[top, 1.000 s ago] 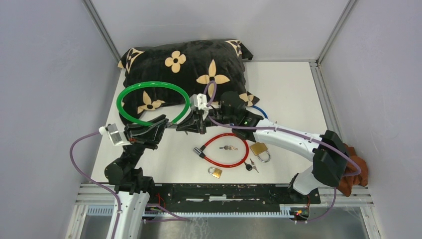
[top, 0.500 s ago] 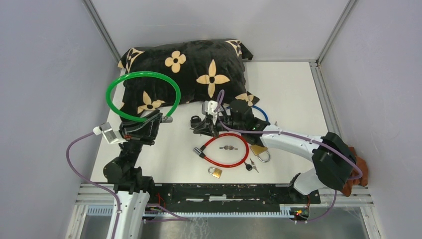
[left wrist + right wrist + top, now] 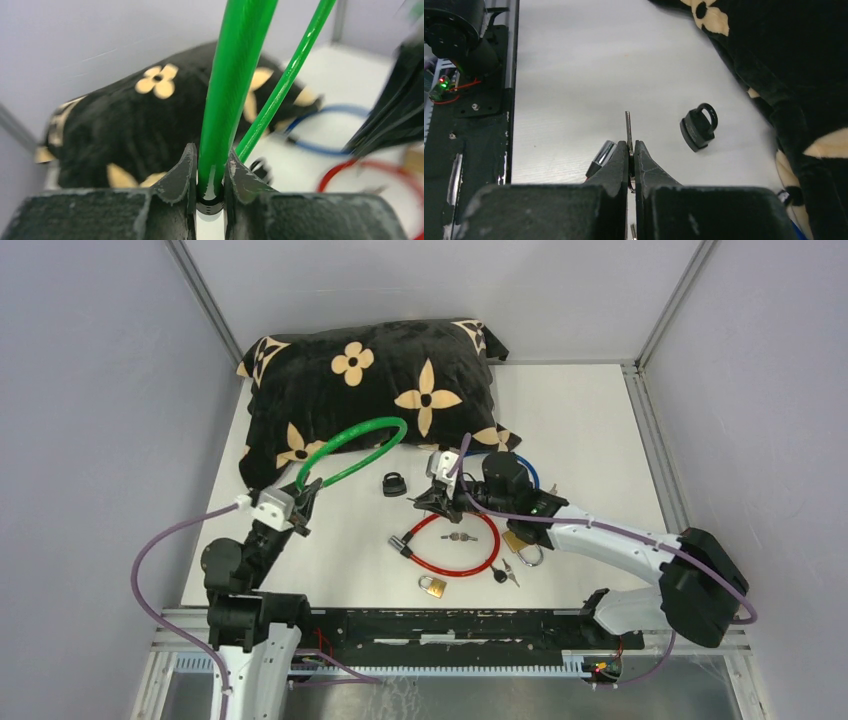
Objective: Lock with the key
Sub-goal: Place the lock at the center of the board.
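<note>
**Key pinched, green cable clamped, padlock lying loose**

The right gripper (image 3: 630, 145) is closed tight on a thin metal blade, taken to be the key (image 3: 628, 125). Its tip sticks out just past the fingertips, probably so that it can be pushed into a keyhole. The left gripper (image 3: 210, 160) is clamped on the end of the green cable (image 3: 235, 75), and the loop rises straight up from between the fingers. It is being lowered, seemingly to be laid on the table. A black padlock lies on the table (image 3: 580, 420), ahead of the right fingers and a little to their right, touched by neither gripper. It is separate from the green cable, which has its own silver lock head.

Three cables are counted: green, red (image 3: 494, 550) just below the right fingers, and blue (image 3: 522, 462) behind them. Three padlocks are seen, two brass (image 3: 432, 586) and one black (image 3: 520, 540). Five keys are counted: the held one, two (image 3: 459, 537) inside the red loop, a black-headed one (image 3: 503, 575) and a silver one beside it. One pillow (image 3: 340, 390) lies beyond both grippers.
</note>
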`<move>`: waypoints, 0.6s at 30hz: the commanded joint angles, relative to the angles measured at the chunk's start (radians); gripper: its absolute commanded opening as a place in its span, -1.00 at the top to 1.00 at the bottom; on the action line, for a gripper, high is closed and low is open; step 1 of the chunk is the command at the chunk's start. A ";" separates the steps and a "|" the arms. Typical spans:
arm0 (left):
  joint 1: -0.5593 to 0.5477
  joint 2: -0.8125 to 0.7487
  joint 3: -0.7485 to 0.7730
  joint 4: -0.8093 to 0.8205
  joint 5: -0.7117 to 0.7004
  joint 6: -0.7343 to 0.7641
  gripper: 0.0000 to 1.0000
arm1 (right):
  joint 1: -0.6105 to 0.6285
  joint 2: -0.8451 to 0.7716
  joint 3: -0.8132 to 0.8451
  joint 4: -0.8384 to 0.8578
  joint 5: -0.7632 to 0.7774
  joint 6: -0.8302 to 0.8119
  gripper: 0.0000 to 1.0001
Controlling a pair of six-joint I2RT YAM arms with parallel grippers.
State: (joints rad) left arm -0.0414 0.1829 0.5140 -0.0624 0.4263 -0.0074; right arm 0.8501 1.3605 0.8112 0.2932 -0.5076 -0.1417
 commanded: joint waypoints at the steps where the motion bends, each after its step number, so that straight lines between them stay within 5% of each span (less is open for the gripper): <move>1: 0.004 -0.043 0.042 -0.362 -0.094 0.662 0.95 | -0.014 -0.112 -0.070 -0.050 0.112 -0.061 1.00; 7: 0.004 -0.032 -0.070 -0.342 -0.396 1.023 0.95 | -0.020 -0.209 -0.134 -0.120 0.179 -0.097 1.00; 15: 0.004 -0.082 -0.278 -0.265 -0.522 1.389 0.95 | -0.021 -0.252 -0.158 -0.105 0.148 -0.106 1.00; 18: 0.004 -0.082 -0.284 -0.409 -0.481 1.510 0.91 | -0.019 -0.209 -0.125 -0.090 0.113 -0.095 1.00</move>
State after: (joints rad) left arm -0.0414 0.1165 0.2302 -0.4229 -0.0360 1.2327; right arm 0.8330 1.1229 0.6479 0.1619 -0.3622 -0.2359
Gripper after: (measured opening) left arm 0.209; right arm 0.020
